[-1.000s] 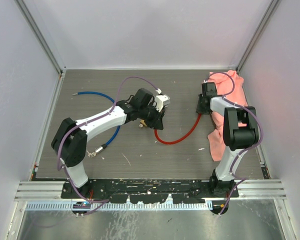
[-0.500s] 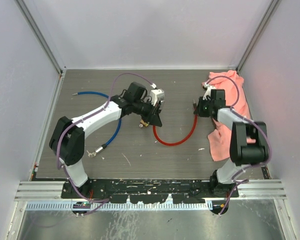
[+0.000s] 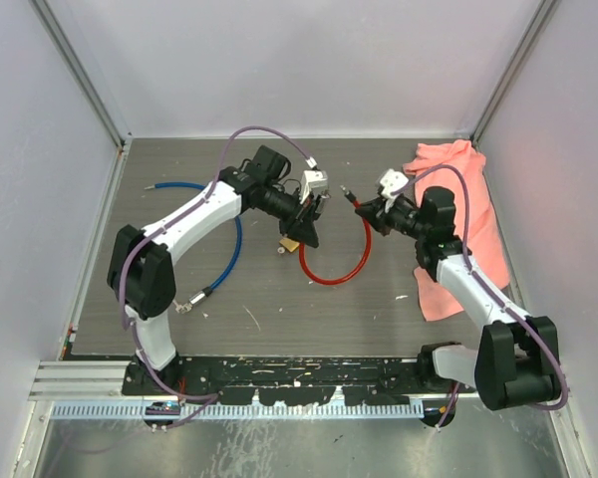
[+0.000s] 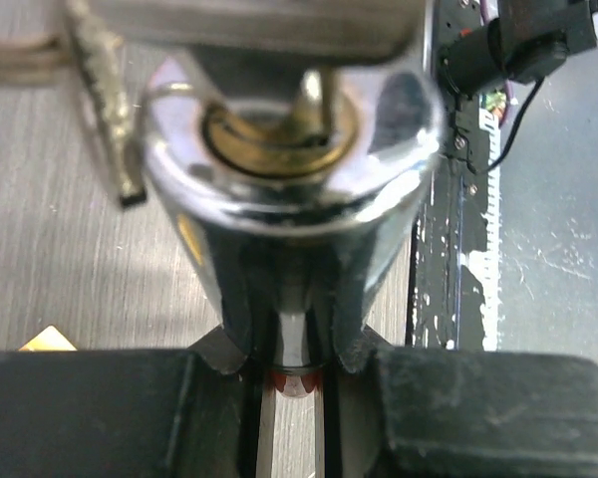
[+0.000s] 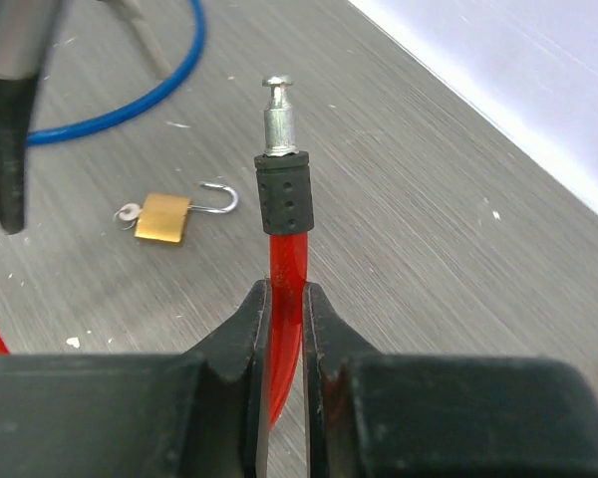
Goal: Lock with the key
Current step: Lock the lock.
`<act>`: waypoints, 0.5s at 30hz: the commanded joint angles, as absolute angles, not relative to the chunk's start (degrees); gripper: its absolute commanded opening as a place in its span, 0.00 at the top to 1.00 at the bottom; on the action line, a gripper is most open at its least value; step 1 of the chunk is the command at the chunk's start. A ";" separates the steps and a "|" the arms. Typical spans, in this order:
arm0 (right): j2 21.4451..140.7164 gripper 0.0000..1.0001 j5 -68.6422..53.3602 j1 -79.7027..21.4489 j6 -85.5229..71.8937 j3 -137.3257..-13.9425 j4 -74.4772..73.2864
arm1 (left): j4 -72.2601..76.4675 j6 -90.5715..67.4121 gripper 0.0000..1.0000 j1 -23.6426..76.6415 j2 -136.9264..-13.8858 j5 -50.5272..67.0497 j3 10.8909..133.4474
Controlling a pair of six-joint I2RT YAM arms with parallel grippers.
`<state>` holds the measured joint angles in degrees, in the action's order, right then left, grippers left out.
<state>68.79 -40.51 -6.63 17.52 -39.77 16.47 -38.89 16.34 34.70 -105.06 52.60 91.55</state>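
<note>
The red cable lock (image 3: pixel 331 280) lies in a loop in the middle of the table (image 3: pixel 179 159), with both ends lifted off it. The left gripper (image 4: pixel 290 351) has its fingers pressed tight on the shiny lock head (image 4: pixel 289 149). The right gripper (image 5: pixel 284 311) pinches the red cable just under its black sleeve (image 5: pixel 282 191), and the metal pin (image 5: pixel 277 103) sticks up free.

The cable is bendy and springy, so I think it will flop if it is held far from the end. Holding it close to the sleeve, as it is now, keeps the pin straight. The lock head looks hard, smooth and a bit heavy, so it could slip or turn; a grip on its sides is best. The pin and the key are small and need careful aim.

The top view shows the whole loop, the two ends facing each other but apart, a blue cable (image 3: pixel 234 249) toward the left edge and a pink cloth (image 3: pixel 470 199) by the right edge. Only the left wrist view shows the brass keyhole (image 4: pixel 279 134) and a thin metal piece (image 4: pixel 98 95) beside it, maybe the key, too blurry to be sure. Only the right wrist view shows the pin's shape and an open brass padlock (image 5: pixel 164 217) on the table.
</note>
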 commanded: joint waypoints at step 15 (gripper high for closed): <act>64.21 0.99 -46.55 -14.76 38.77 -40.78 9.90 | -51.51 28.26 1.00 29.71 -110.19 69.49 98.61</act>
